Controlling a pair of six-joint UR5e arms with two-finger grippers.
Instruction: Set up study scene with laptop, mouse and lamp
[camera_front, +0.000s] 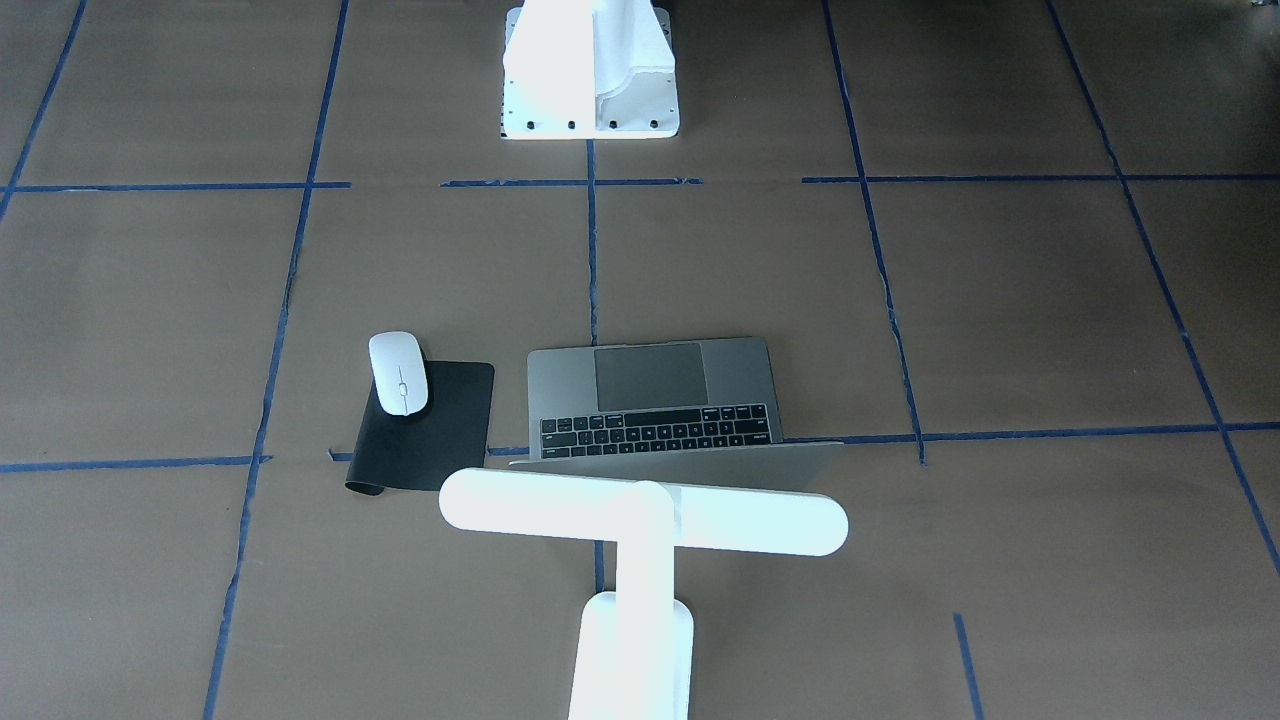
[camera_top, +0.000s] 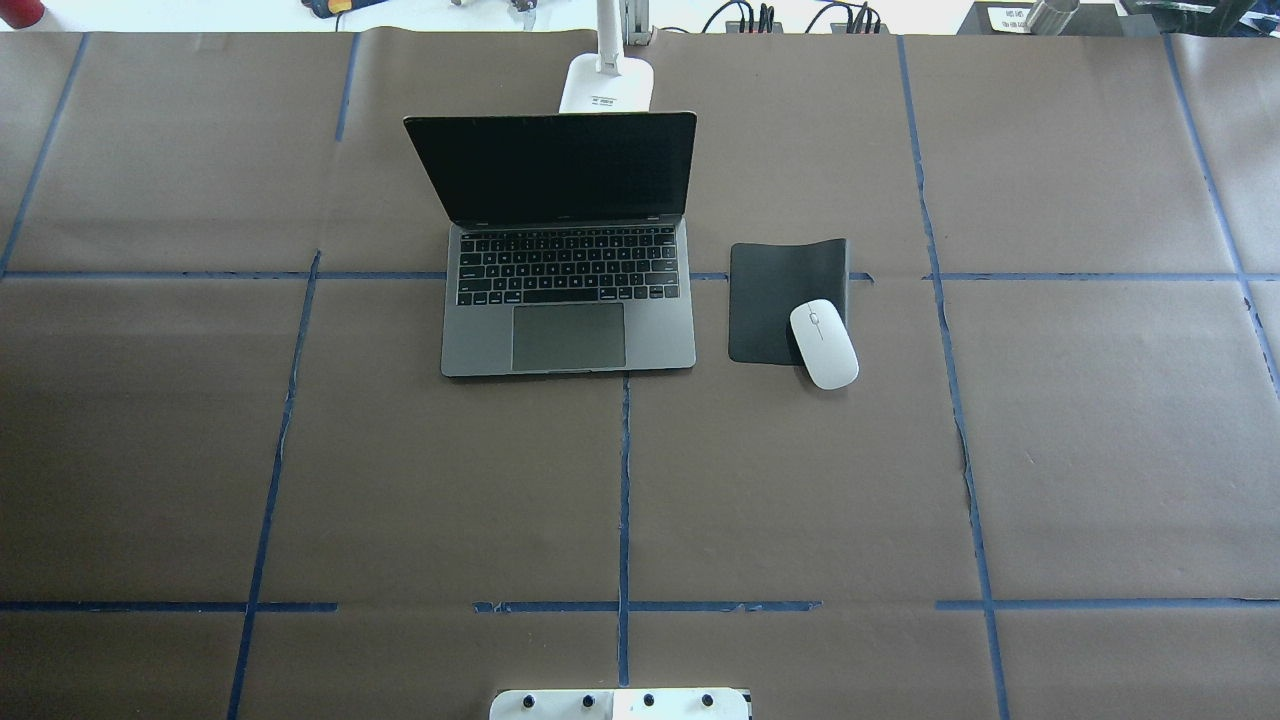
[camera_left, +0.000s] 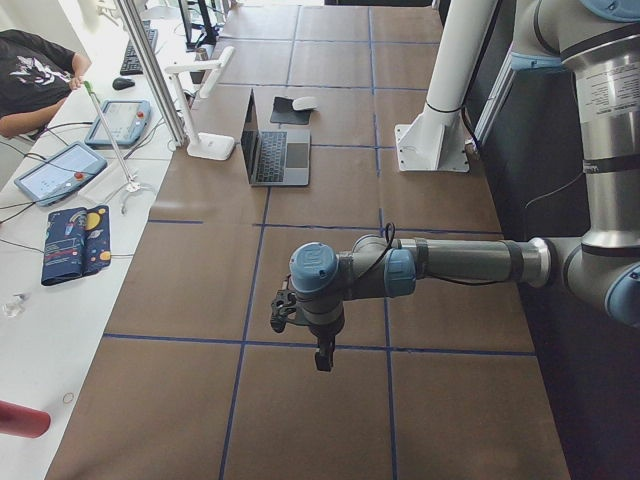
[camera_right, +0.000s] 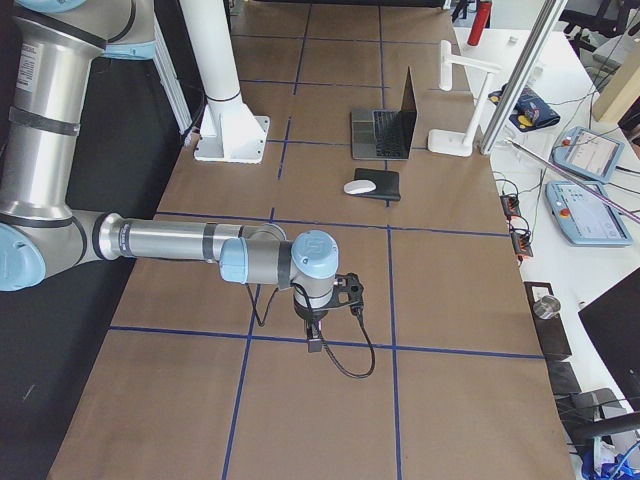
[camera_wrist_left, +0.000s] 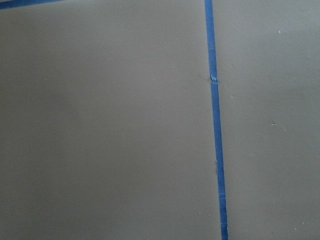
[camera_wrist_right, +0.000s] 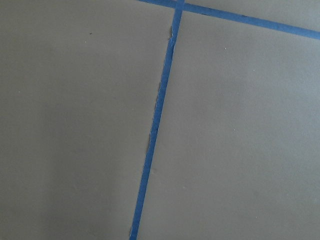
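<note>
Laptop (camera_top: 568, 300) stands open with its screen facing my base, as a seated user would need. Lamp (camera_front: 640, 520) stands directly behind the laptop's lid, bar head running along the lid's width, evidently to light the keys. Black mat (camera_top: 770, 290) lies just right of the laptop. Mouse (camera_top: 824, 343) rests on the mat's near right corner, partly overhanging, placed for a right hand. My 2 claws, left claw (camera_left: 322, 357) and right claw (camera_right: 314, 343), hang well apart from the laptop over bare paper. I cannot tell whether either is wide or narrow. I judge the layout complete.
</note>
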